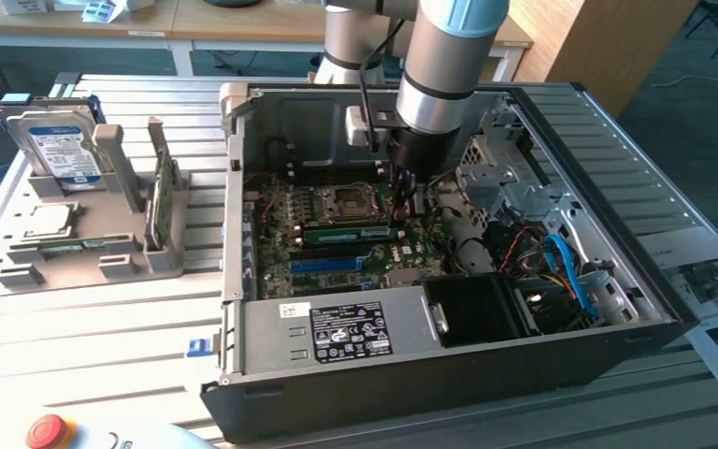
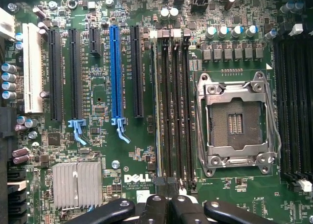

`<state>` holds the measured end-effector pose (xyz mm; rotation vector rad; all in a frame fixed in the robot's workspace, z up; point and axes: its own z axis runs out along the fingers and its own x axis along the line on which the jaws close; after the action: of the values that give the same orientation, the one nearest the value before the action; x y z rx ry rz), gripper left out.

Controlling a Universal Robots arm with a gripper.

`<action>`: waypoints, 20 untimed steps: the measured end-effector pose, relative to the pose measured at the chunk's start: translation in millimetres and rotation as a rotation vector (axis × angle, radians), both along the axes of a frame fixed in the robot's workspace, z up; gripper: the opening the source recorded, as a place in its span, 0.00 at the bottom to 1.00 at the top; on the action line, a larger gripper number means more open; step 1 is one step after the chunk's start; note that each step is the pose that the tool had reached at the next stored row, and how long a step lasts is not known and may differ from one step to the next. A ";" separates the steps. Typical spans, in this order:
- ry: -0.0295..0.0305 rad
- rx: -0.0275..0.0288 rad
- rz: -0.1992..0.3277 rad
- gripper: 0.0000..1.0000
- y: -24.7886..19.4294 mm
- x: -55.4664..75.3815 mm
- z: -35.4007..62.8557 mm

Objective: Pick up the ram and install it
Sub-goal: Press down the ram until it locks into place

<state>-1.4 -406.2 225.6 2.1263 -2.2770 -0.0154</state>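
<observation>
The ram (image 1: 347,233) is a narrow green stick standing on edge in a memory slot beside the empty processor socket (image 1: 340,201), inside the open computer case (image 1: 459,374). In the wrist view the ram (image 2: 157,111) appears edge-on as a thin pale line in the outermost of the black memory slots. My gripper (image 1: 407,198) hangs over the motherboard at one end of that stick. Its black fingers (image 2: 154,207) are pressed together, so the gripper (image 2: 167,198) is shut with nothing between them. I cannot tell whether the tips touch the stick.
At the exterior view's left, a grey rack (image 1: 85,257) holds a blue-labelled hard drive (image 1: 60,145), a broader green card (image 1: 160,196) upright and a processor chip (image 1: 48,221). Cables (image 1: 565,267), a drive cage and the power supply (image 1: 334,332) crowd the case. A red stop button (image 1: 50,430) sits in front.
</observation>
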 end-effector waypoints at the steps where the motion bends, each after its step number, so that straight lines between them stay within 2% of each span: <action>1: 0.0000 0.0001 0.000 0.10 0.0 0.0 0.0; 20: -0.0008 0.0003 0.000 0.10 0.0 0.0 -3.1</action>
<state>-1.4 -406.2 222.5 2.1268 -2.2776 -0.0148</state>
